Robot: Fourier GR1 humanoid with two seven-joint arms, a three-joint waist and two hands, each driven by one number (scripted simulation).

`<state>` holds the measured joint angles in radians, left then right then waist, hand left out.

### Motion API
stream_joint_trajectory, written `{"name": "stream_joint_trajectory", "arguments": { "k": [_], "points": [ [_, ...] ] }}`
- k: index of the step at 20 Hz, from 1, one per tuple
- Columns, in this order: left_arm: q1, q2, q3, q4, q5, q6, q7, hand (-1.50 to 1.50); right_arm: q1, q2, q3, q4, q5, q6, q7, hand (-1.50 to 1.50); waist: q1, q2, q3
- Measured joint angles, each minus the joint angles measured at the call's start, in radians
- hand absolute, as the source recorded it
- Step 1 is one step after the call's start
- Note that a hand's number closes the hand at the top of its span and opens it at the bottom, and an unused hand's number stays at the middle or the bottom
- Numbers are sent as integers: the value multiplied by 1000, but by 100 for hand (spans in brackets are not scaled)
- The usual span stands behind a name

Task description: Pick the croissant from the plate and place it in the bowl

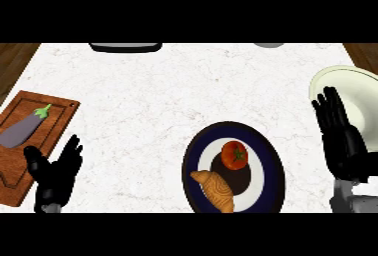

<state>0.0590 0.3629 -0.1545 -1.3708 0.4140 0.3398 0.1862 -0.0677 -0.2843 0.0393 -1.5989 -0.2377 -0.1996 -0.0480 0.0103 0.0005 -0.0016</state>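
Currently the croissant (215,188) lies on the plate (272,165) beside a tomato (235,154); both hands, left (53,172) and right (339,135), have released fingers. Reach leftward with your right hand, then carry to the bowl (356,95).

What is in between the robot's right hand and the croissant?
In the head view, only part of the plate and bare white counter lie between the right hand and the croissant. The tomato sits above that line.

I see a white marble-look counter (170,90), smooth w/ faint veining. Cutting board (22,150) is reddish wood, grain visible. Plate (272,165) looks glazed ceramic, glossy. Croissant (215,190) has a flaky, ridged crust. Tomato (235,154) & eggplant (22,129) skins are smooth, shiny.
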Motion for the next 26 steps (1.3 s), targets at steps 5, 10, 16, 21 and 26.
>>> {"name": "stream_joint_trajectory", "arguments": {
  "k": [5,10,16,21,26],
  "points": [
    [-88,1,-45,-90,-61,-13,-53,0,-10,-14,236,-24,72,174,16,150,13,-4,2],
    [-163,-7,-91,-148,-119,-31,-119,0,30,-17,410,-64,293,137,-92,-150,-12,-15,-1],
    [-203,-38,-129,-174,-174,-21,-136,0,223,82,517,-77,287,94,-397,-150,-22,-6,2],
    [-208,-55,-113,-159,-192,-46,-159,0,287,31,501,-250,330,64,-384,-150,-20,-3,2],
    [-229,-73,-107,-138,-209,-57,-160,0,280,-41,460,-413,405,55,-166,-150,-18,-2,1]
  ]
}}
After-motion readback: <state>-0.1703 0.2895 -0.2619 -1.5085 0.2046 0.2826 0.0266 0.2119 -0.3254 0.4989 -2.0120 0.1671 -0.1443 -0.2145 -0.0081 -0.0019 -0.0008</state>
